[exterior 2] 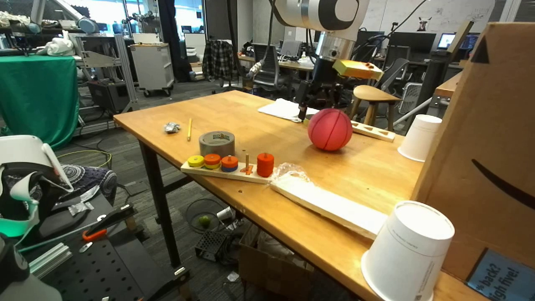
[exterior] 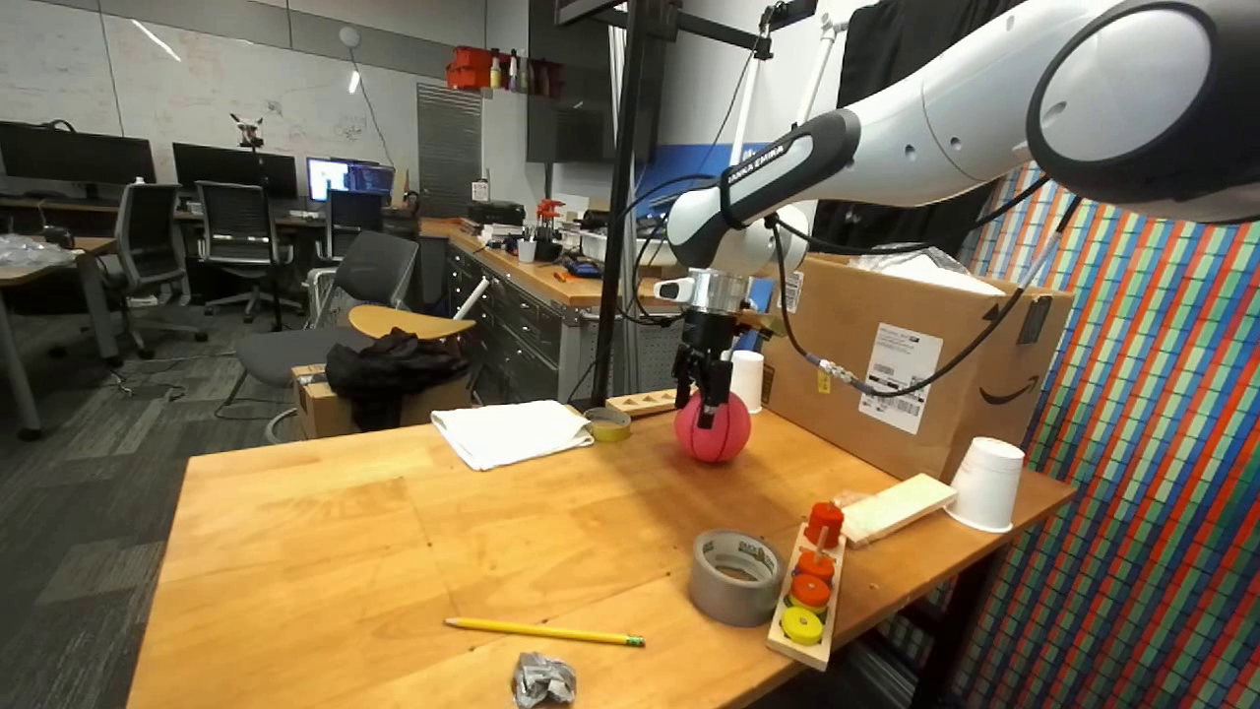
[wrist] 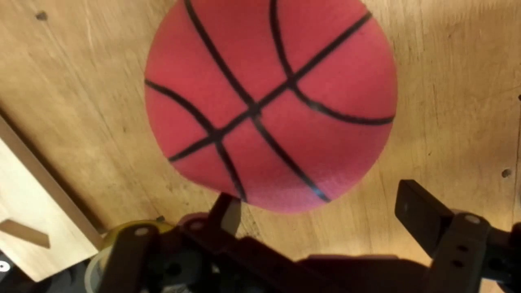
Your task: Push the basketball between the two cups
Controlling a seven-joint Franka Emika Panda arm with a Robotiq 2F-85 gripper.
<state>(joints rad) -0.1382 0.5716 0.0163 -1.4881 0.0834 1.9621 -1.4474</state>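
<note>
The pinkish-red basketball (exterior: 726, 441) rests on the wooden table in both exterior views (exterior 2: 330, 131) and fills the upper middle of the wrist view (wrist: 270, 97). One white cup (exterior: 747, 382) stands upside down behind the ball; it also shows in an exterior view (exterior 2: 420, 138). The other white cup (exterior: 987, 484) stands upside down at the table edge, large in an exterior view (exterior 2: 407, 251). My gripper (exterior: 695, 396) is low beside the ball, pointing down. In the wrist view its fingers (wrist: 319, 211) are wide apart with nothing between them. One fingertip overlaps the ball's edge; I cannot tell if it touches.
A large cardboard box (exterior: 906, 345) stands beside the cups. A pale wooden plank (exterior 2: 330, 200), a peg toy (exterior: 809, 601) and a grey tape roll (exterior: 736, 586) lie nearby. A white cloth (exterior: 512, 433), yellow tape roll (exterior: 608, 425), slotted wood piece (exterior 2: 374, 131) and pencil (exterior: 543, 630) are also on the table.
</note>
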